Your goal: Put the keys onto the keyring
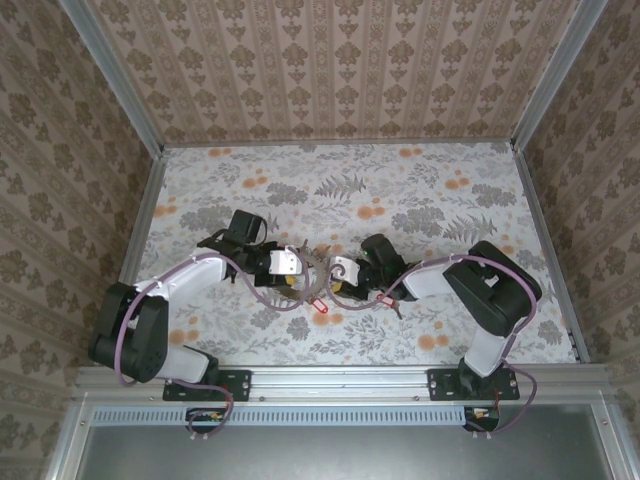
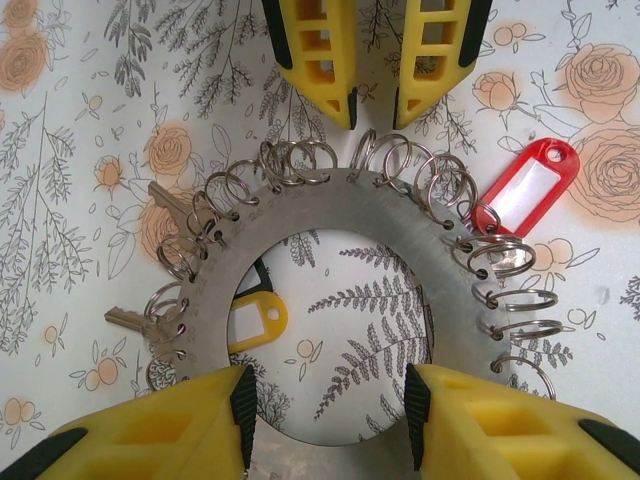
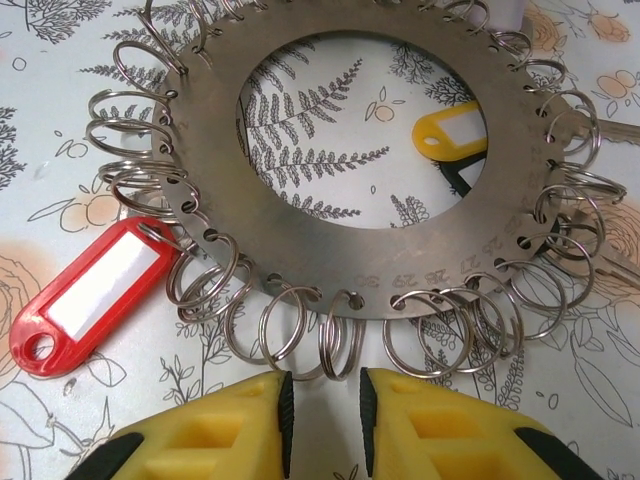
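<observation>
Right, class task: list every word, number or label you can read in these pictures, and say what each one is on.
"30 29 28 27 26 25": faint stamped numbers on the keyring, beside its holes, in the right wrist view.
Other stamped marks on the keyring: too blurred to read.
Red tag and yellow tag: white inserts blank, no writing.

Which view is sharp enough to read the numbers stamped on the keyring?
Right wrist: keyring crisp, stamped numbers legible along its near edge, slight sheen. Left wrist: keyring sharp, but the stamps are faint. Top view: keyring tiny, nothing readable.
</observation>
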Controlling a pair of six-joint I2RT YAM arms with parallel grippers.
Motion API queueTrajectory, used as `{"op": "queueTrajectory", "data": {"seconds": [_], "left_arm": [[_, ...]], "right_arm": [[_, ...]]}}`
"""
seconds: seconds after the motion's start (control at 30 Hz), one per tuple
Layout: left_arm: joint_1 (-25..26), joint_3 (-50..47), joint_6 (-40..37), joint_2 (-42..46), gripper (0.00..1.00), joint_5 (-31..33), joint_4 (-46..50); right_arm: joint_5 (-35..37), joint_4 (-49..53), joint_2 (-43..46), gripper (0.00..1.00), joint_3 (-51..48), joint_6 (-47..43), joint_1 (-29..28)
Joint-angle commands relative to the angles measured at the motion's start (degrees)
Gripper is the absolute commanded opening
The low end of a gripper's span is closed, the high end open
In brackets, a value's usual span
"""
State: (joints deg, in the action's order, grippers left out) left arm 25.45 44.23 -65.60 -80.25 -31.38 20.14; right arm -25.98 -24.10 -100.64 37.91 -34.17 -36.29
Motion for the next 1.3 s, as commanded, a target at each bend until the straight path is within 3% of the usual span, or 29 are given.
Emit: {"op": "queueTrajectory", "data": {"seconds": [0.0,0.37,0.63,0.83,1.07,1.27], "left_arm": [[0.03,0.59,-0.41,0.33,0.46,0.28,1.75],[0.02,0.68,-0.34,0.53,0.46,-0.03,1.83],[-0.01,0.64,-0.33,0.71,0.46,-0.46,1.79],[0.02,1.04,2.60,2.65,0.46,-4.88,-0.24],[0.21,1.59,8.60,3.54,0.46,-18.16,-2.70],[-0.35,-0.56,8.49,5.63,0.46,-17.41,-4.35]], "right_arm": [[-1.19,0.71,-1.21,0.28,2.16,0.05,-0.66],[6.72,-0.67,-3.11,0.18,2.79,0.47,-3.01],[9.59,-4.96,-2.31,0.00,0.78,1.96,-3.61],[3.66,-12.89,0.49,0.00,-1.45,7.08,-3.61],[-3.25,-17.16,4.65,0.00,-2.15,10.60,-3.61],[-7.82,-17.43,6.65,0.00,-1.04,10.30,-3.56]]}}
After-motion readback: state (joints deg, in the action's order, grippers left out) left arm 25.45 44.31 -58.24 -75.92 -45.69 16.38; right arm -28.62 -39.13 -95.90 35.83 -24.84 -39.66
